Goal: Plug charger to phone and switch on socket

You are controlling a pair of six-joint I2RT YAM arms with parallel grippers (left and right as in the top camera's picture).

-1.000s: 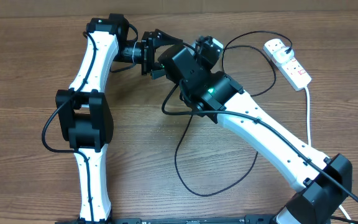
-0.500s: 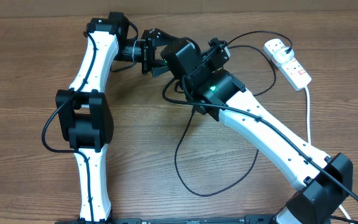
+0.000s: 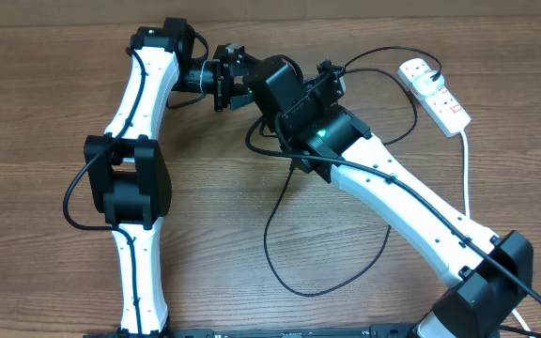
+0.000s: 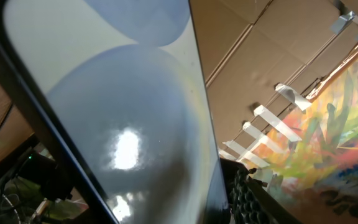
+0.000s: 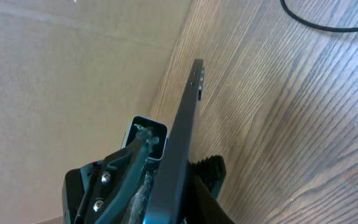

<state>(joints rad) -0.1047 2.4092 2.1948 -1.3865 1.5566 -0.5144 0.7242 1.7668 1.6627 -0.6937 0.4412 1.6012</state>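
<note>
The slim dark rectangular phone (image 5: 188, 99) has been rolled edge-up by the far edge of the wooden desk (image 3: 54, 122). It is clamped tight in the right gripper (image 5: 174, 144). Whether anything is held by the left gripper (image 3: 236, 75) cannot be told. Plugging is judged not yet done.

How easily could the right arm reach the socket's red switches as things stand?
Probably not yet. The table between the right gripper and the socket holds only loops of the charger, but that gripper appears clamped on the phone, so it is not free.

socket (image 3: 435, 92) far right, charger (image 3: 268, 246) (looped) mid-table
</note>
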